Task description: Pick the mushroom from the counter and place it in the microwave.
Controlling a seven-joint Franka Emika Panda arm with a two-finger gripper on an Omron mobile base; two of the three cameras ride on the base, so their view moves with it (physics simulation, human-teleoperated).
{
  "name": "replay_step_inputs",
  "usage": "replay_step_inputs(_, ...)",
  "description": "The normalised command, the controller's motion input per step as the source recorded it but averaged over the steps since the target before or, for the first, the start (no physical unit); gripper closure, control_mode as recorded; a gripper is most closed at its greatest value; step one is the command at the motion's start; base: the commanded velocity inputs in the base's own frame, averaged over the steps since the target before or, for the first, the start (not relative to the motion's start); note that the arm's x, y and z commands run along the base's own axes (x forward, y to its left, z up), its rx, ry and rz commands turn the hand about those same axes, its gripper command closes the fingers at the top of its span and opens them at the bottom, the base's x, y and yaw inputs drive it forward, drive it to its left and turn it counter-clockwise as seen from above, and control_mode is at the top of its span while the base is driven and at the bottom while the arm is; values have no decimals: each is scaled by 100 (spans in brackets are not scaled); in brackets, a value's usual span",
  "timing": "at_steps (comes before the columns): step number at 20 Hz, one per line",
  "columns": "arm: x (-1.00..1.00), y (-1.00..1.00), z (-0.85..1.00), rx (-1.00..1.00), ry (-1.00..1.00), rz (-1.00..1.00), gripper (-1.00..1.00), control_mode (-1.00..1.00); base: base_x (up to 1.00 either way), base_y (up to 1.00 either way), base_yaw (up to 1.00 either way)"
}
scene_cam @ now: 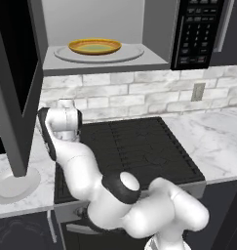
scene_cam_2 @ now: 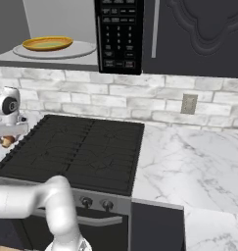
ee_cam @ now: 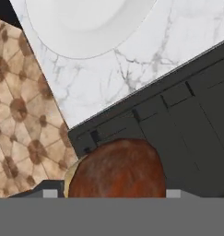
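The microwave hangs open above the stove, a yellow plate on its turntable. Over the stove's front left corner, near a white plate, the gripper grasps the mushroom, lifted clear.

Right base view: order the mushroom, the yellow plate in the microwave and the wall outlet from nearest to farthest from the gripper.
1. The mushroom: at the gripper, at the stove's left edge.
2. The yellow plate: above, on the turntable inside the microwave.
3. The wall outlet: far right on the brick backsplash, past the stove.
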Motion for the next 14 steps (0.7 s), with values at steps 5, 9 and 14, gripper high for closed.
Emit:
replay_step_inputs(5,-98,-91,89,13,-25,4,100,-100,0,0,0)
replay_step_inputs(9,-100,-58,100,6,-21,11,100,-100,0,0,0)
replay_step_inputs(14,-55,-38,100,2,-17,3,100,-100,0,0,0)
